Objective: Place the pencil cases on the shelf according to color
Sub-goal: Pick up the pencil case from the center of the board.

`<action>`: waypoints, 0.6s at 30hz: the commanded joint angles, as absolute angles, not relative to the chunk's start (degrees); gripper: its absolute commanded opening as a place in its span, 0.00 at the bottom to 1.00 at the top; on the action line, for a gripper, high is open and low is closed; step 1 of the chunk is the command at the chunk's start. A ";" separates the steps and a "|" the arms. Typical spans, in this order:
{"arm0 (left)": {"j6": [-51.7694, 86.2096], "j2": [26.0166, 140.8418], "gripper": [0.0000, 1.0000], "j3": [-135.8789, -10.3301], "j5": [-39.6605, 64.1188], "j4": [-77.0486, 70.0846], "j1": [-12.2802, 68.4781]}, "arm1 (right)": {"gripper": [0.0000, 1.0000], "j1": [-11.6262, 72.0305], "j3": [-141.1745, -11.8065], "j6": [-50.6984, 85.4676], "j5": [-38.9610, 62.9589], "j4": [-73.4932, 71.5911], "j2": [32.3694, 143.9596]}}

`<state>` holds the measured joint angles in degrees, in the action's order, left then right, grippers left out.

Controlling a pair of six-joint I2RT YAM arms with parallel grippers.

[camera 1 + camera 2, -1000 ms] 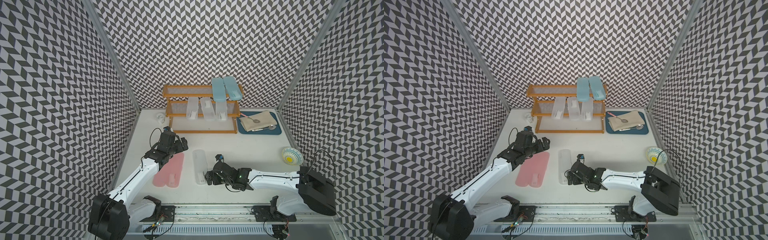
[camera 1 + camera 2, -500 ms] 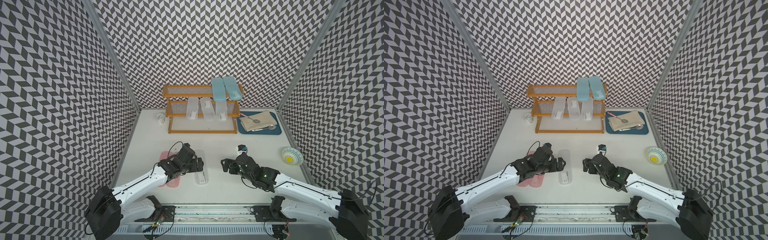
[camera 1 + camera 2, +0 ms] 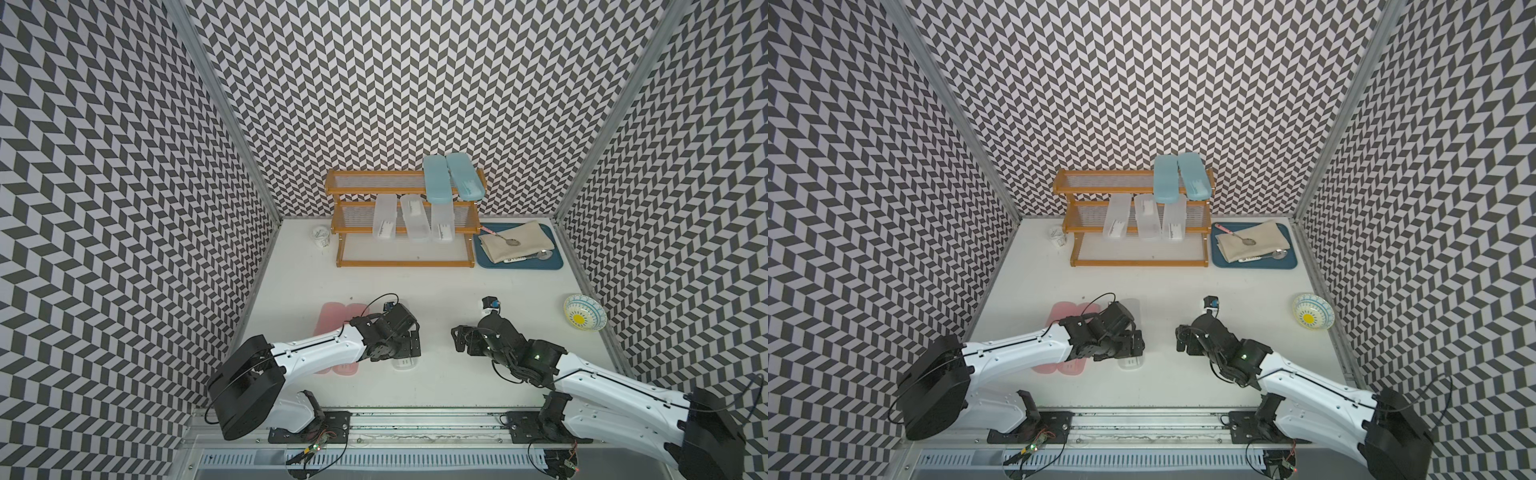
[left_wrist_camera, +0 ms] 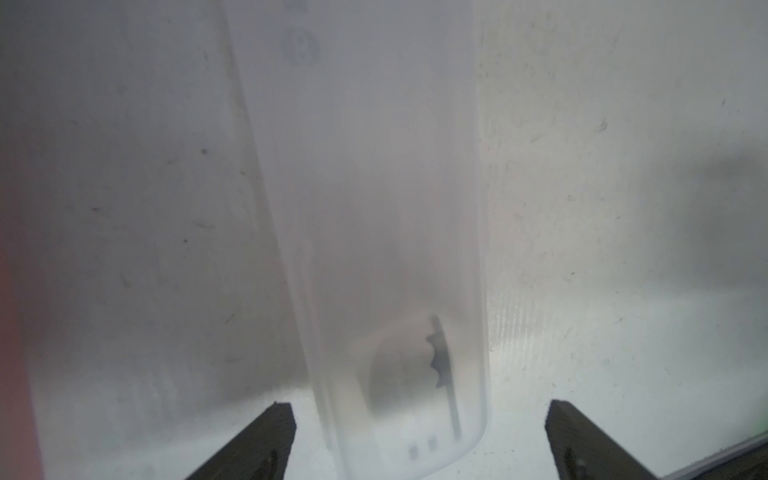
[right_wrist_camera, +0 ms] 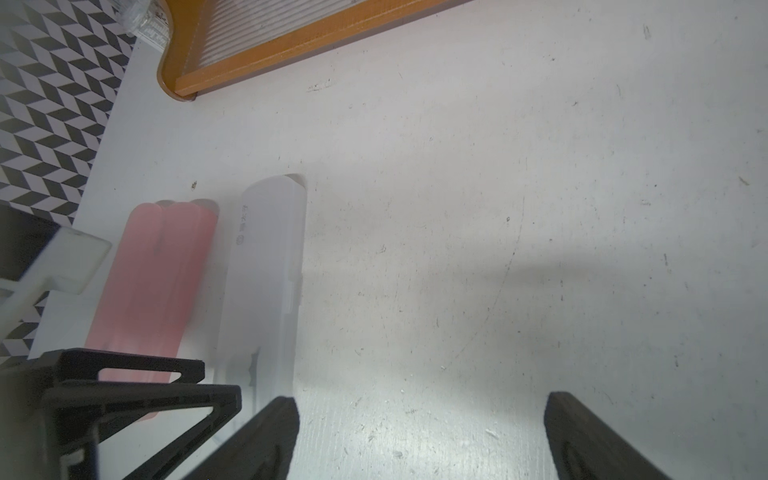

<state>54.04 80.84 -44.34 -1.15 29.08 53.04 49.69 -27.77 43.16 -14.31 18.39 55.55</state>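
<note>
Left claw (image 4: 419, 409) now straddles the clear pencil case (image 4: 374, 187), jaws wide; right claw (image 5: 419, 401) withdrawn, open, empty.
Risk: off-centre closure may skid it against the pink cases (image 5: 158, 282).

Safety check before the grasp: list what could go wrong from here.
The open left pincer straddles the clear case; a pink case lies close beside, so one finger might nudge it. On the shelf, blue cases overhang the middle tier; placing the clear one there could knock them.
</note>
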 commanded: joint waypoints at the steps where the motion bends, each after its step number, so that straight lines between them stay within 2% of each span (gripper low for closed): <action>1: 54.95 83.07 1.00 -47.05 -0.73 29.86 54.07 | 0.97 49.48 -26.61 41.84 -15.41 17.37 54.23; 18: 57.72 89.94 1.00 -50.99 -2.14 35.13 59.10 | 0.97 49.39 -22.52 42.07 -14.70 18.89 47.13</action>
<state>56.64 89.14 -49.95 -2.68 33.06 58.11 49.67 -23.14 42.00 -14.70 19.53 48.18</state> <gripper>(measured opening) 0.993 0.969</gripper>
